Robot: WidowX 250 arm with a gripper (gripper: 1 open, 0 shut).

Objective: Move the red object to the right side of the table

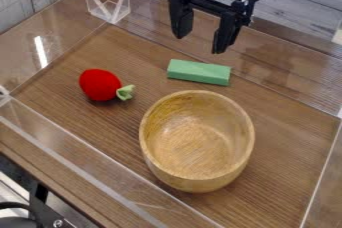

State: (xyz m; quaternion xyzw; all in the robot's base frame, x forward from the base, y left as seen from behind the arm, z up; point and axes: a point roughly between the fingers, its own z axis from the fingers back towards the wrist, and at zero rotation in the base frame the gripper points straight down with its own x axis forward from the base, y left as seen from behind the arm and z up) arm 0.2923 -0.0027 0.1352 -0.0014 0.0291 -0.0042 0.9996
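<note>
- Red strawberry [99,84] sits untouched at the table's [287,122] left, beside the wooden bowl [198,139].
- My gripper [201,38] hangs open and empty above; nothing done yet.

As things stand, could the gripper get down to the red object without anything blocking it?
Probably yes: the gripper hangs open above the table, and the red object lies in the open, apart from the green block and wooden bowl.

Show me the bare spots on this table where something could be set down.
The widest bare patch of the table lies right of the green block, above the wooden bowl. Another lies left of the red object, by the clear wall. Crowded: between red object, block and bowl. The open gripper hangs over the back.
</note>
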